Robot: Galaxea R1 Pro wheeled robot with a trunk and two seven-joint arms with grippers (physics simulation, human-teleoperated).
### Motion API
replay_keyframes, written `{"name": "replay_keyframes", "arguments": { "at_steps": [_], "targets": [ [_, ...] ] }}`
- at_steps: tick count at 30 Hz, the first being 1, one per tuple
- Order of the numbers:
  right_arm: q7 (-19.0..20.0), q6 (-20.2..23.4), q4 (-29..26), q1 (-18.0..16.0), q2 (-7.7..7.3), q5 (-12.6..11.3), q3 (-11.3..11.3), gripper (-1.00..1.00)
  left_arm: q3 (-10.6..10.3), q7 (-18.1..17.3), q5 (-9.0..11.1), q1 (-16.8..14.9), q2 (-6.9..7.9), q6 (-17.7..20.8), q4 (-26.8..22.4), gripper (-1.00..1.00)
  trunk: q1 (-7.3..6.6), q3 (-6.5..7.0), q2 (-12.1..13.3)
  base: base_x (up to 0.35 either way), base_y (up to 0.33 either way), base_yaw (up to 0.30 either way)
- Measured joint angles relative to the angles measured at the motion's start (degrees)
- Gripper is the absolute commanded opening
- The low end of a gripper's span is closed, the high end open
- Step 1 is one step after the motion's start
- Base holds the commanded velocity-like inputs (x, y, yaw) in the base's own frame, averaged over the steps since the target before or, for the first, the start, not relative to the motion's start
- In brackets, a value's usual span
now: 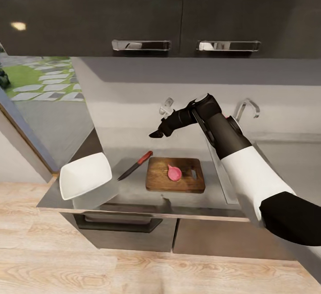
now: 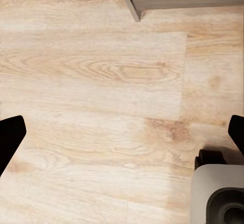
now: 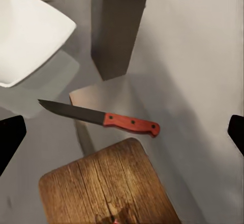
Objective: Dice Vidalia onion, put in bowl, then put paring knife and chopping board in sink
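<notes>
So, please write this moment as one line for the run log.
right gripper: open, above counter, empty | paring knife: on countertop beside chopping board | onion: on board | bowl: empty

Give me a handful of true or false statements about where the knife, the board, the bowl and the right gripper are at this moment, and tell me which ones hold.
1. The paring knife lies on the countertop beside the chopping board. True.
2. The right gripper grips the knife. False: it hovers above, open and empty.
3. A pink piece rests on the board. True.
4. The bowl stands upside down on the board. False: it sits open side up at the counter's corner.
</notes>
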Motion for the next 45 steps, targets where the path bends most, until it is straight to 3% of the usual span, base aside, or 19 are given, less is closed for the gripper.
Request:
{"name": "replay_keyframes", "arguments": {
  "at_steps": [8,16,22,45],
  "targets": [
    [0.00,-0.29,3.40,0.03,-0.14,-0.01,0.32,1.00,0.00,0.02,0.00,0.00,1.38,0.79,0.00,1.00,0.02,0.00,0.00,0.014,-0.003,0.000],
    [-0.04,-1.45,7.51,0.03,-0.04,0.03,0.68,1.00,-0.01,0.05,-0.01,0.01,1.51,1.05,-0.01,1.00,0.02,-0.25,0.00,0.001,0.000,0.085],
    [-0.02,-4.28,10.83,0.03,-0.01,0.07,2.59,1.00,-0.01,0.05,-0.01,0.01,1.51,1.06,-0.01,1.00,0.02,-0.67,0.01,0.000,0.000,0.168],
    [0.12,-7.70,11.37,0.12,-0.22,0.09,2.78,1.00,-0.01,0.05,-0.01,0.00,1.46,3.68,-0.09,1.00,0.02,-2.24,-0.01,0.000,0.000,0.152]
  ]
}}
